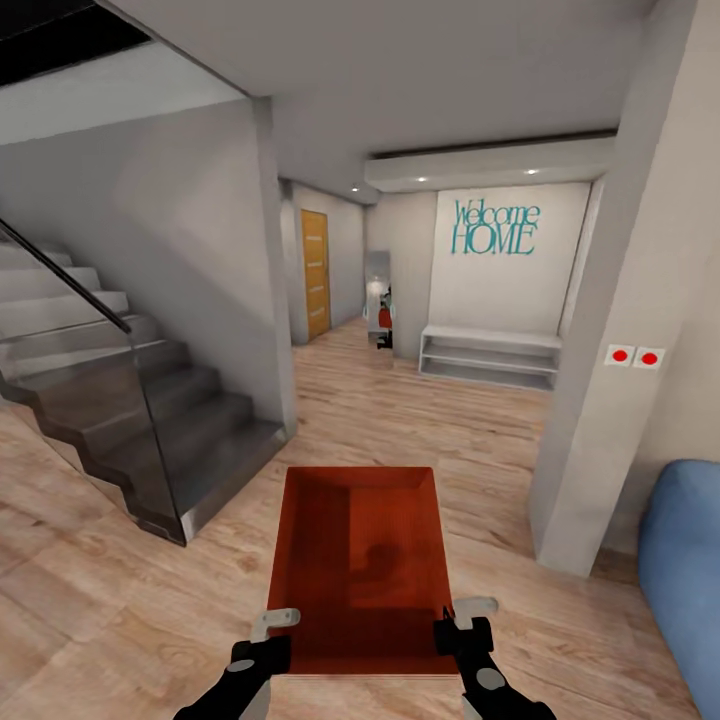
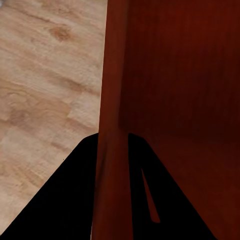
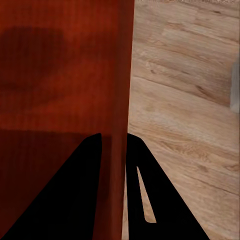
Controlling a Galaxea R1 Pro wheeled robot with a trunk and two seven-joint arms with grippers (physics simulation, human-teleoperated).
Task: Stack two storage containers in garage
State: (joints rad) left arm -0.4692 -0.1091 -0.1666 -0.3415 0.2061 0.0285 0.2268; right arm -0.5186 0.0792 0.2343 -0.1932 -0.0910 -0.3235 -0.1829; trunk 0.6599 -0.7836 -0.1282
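The storage container (image 1: 360, 560) hides the wood-plank floor (image 1: 450, 420) beneath it, and in the head view its near wall is partly covered by the left gripper (image 1: 268, 640) and the right gripper (image 1: 462, 628), whose arms run off the bottom edge. In each wrist view the container (image 2: 175, 90) is cut off by the picture's edges, and the black fingers (image 3: 90, 190) straddle its side wall, covering part of it. The blue seat (image 1: 685, 570) is cut off at the right edge, the staircase (image 1: 120, 400) at the left edge, and the small red and black things (image 1: 384, 318) far down the hallway are too small to tell.

Even, soft light; ceiling spotlights (image 1: 475, 176) glow; wrist views slightly blurred
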